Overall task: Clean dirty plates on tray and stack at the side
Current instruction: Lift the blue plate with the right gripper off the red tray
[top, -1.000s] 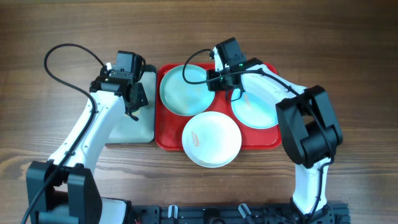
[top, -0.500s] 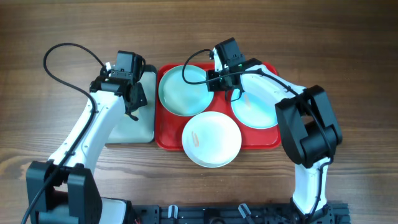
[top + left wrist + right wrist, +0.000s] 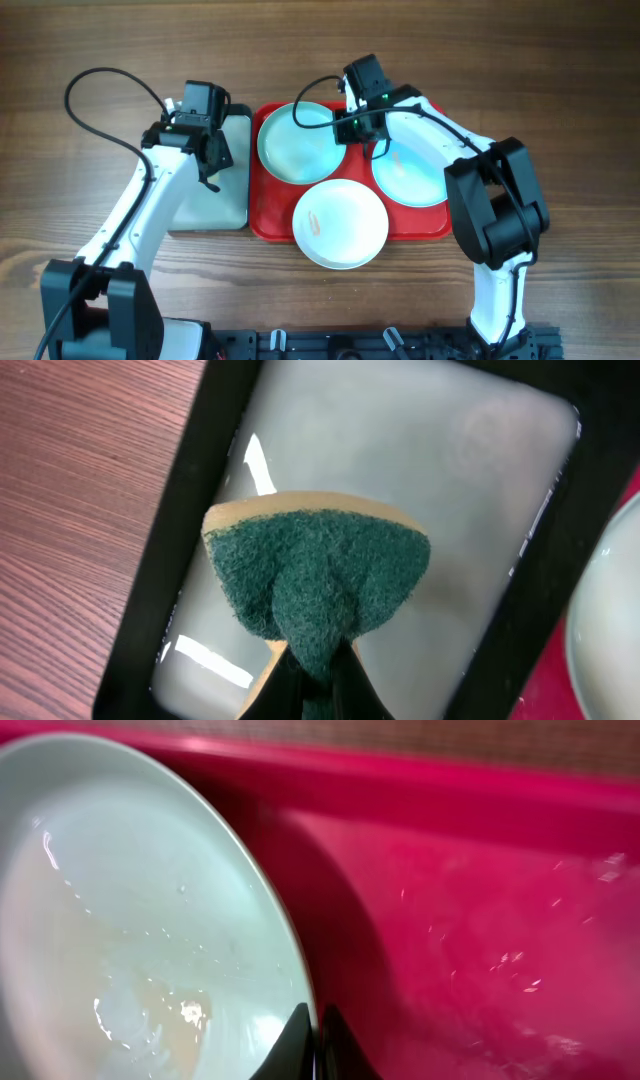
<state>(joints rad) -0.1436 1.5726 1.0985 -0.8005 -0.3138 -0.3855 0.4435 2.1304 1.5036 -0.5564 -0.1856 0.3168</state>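
Plate (image 3: 150, 920) rim between right fingers (image 3: 345, 1055) (pinched)

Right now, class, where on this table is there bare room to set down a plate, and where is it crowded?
Free: the table is bare right of the right arm, and along the far edge behind the red tray. Crowded: that tray, filled by the left blue plate in the right gripper, the right blue plate and the white plate.

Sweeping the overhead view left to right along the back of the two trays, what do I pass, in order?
black-rimmed tray → left light-blue plate → right gripper, jaws at that plate's rim → right light-blue plate
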